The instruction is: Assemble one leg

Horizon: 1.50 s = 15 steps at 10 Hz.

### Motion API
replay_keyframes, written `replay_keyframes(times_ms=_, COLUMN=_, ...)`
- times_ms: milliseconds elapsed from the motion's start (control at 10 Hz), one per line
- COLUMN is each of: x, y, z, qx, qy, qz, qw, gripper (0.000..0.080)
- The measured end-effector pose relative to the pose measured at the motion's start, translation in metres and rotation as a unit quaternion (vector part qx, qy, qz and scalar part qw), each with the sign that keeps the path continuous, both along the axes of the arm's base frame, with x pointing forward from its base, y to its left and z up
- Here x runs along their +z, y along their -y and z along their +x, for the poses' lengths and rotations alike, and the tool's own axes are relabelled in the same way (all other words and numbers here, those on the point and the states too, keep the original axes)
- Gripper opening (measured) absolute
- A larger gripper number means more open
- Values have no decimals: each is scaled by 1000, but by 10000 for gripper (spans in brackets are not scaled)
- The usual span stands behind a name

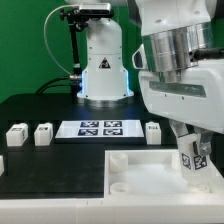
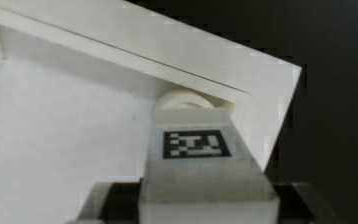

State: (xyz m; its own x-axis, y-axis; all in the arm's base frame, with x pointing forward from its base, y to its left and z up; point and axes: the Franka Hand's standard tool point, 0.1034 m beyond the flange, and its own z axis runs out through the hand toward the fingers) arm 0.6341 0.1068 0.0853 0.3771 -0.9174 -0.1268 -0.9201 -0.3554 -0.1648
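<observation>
My gripper (image 1: 190,148) is shut on a leg (image 1: 194,162), a small white block with a black-and-white tag on its face. It holds the leg upright just above the large white tray (image 1: 140,168), near the tray's corner at the exterior view's right. In the wrist view the leg (image 2: 197,150) sits between the two dark fingers (image 2: 119,200) of the gripper (image 2: 202,205). Its far end points at a round corner socket (image 2: 190,100) of the tray (image 2: 69,130). I cannot tell whether the leg touches the socket.
Three more legs lie on the black table: two at the exterior view's left (image 1: 17,134) (image 1: 43,133) and one behind the tray (image 1: 153,131). The marker board (image 1: 98,128) lies in front of the robot base (image 1: 104,70).
</observation>
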Motion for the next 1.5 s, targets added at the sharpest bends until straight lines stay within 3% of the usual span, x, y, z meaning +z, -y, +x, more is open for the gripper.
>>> replay_keyframes(times_ms=100, x=-1, y=-2, z=0, qx=61, qy=9, qz=-9, qw=998, gripper=373)
replay_keyframes(times_ms=200, x=-3, y=-9, z=2, qx=173, qy=19, qz=-24, qw=984, gripper=553)
replay_keyframes(times_ms=300, x=-1, y=-16, z=4, qx=258, qy=23, qz=-35, qw=965, gripper=553)
replay_keyframes(times_ms=400, x=-2, y=-13, z=5, qx=270, qy=31, qz=-35, qw=962, gripper=633)
replay_keyframes(times_ms=600, x=-3, y=-11, z=5, qx=386, qy=50, qz=-46, qw=920, gripper=644)
replay_keyframes(times_ms=700, x=-4, y=-10, z=5, qx=451, qy=60, qz=-54, qw=889, gripper=649)
replay_keyframes(times_ms=800, x=-7, y=-9, z=6, qx=544, qy=64, qz=-79, qw=833, gripper=649)
replay_keyframes(times_ms=900, x=-9, y=-14, z=4, qx=535, qy=61, qz=-77, qw=839, gripper=649)
replay_keyframes(times_ms=1000, x=-9, y=-13, z=4, qx=519, qy=59, qz=-75, qw=850, gripper=567)
replay_keyframes(times_ms=1100, x=-9, y=-13, z=5, qx=522, qy=60, qz=-75, qw=847, gripper=419)
replay_keyframes(times_ms=1200, x=-9, y=-14, z=4, qx=483, qy=55, qz=-70, qw=871, gripper=419)
replay_keyframes(times_ms=1300, x=-9, y=-12, z=5, qx=430, qy=47, qz=-66, qw=899, gripper=295)
replay_keyframes(times_ms=1500, x=-10, y=-9, z=6, qx=289, qy=32, qz=-45, qw=956, gripper=295)
